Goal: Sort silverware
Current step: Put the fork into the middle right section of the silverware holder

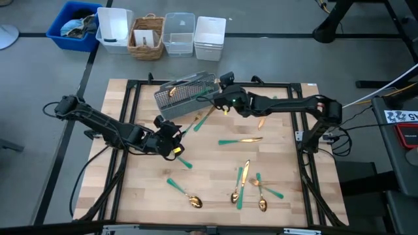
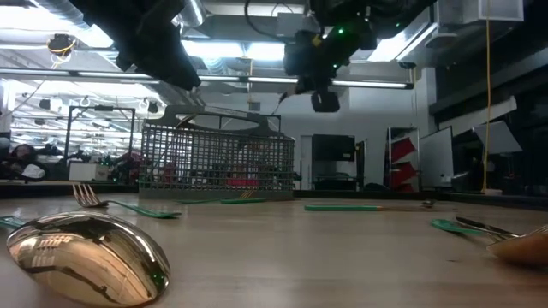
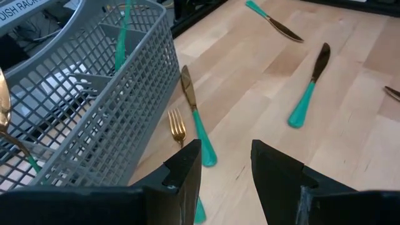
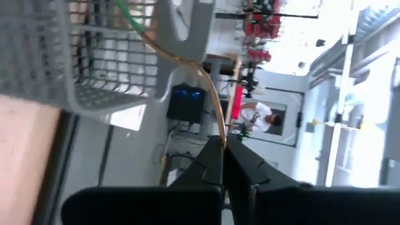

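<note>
The grey mesh caddy [image 1: 186, 94] lies at the far middle of the table with silverware [image 3: 122, 37] inside. My right gripper [image 1: 212, 91] hovers at the caddy's right end, shut on a piece of silverware [image 4: 181, 62] whose teal handle [image 4: 128, 14] reaches toward the caddy's rim. My left gripper [image 1: 173, 140] stands open just near of the caddy with nothing between its fingers. Below it a fork [image 3: 177, 128] and a knife [image 3: 194, 109] lie flat on the wood beside the caddy's wall. More spoons, knives and forks [image 1: 245, 179] lie scattered on the table. My right gripper pinches the thin gold end [image 4: 215, 134] of the piece between its two fingertips. The piece slants down from the fingers toward the caddy, teal handle foremost, lifted clear of the table. Whether it is a spoon, fork or knife cannot be told.
Black frame rails [image 1: 130, 104] border the wooden table. Beyond its far edge stand a blue bin [image 1: 75, 26], white and clear bins [image 1: 179, 32] and a wicker basket [image 1: 147, 36]. A large spoon [image 2: 86, 257] lies close in the low view.
</note>
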Robot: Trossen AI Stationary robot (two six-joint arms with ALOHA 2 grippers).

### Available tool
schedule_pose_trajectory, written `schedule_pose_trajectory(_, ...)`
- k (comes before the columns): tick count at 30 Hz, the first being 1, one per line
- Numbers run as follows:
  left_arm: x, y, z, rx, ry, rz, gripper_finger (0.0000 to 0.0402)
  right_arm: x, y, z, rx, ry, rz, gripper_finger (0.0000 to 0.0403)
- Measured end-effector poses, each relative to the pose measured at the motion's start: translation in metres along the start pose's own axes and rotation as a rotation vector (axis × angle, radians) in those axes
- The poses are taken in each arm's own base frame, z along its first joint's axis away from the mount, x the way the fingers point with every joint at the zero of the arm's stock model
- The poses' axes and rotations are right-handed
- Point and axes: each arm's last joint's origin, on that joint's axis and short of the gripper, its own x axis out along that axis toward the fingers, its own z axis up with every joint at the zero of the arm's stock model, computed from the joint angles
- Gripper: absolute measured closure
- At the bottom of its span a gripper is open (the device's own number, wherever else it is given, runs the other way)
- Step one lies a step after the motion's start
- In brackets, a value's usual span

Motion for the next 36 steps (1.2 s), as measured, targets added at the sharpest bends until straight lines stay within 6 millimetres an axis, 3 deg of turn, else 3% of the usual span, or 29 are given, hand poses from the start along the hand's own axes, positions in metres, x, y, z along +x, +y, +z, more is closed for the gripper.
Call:
schedule_pose_trajectory(4,0.000,0.000,0.000,0.000,0.000,0.000,0.0273,0.004,0.003,0.004,-0.033,-0.018,-0.012,0.0397)
schedule_pose_trajectory(16,0.000,0.000,0.000,0.002,0.001,0.001,0.0273,0.004,0.013,0.012,-0.081,-0.288,0.086,0.0381)
schedule_pose_trajectory(30,0.000,0.000,0.000,0.002,0.001,0.001,0.0273,0.004,0.013,0.012,-0.080,-0.286,0.083,0.0311)
schedule_pose_trajectory(36,0.000,0.000,0.000,0.002,0.001,0.001,0.0273,0.001,0.009,0.014,-0.045,-0.187,0.031,0.0296)
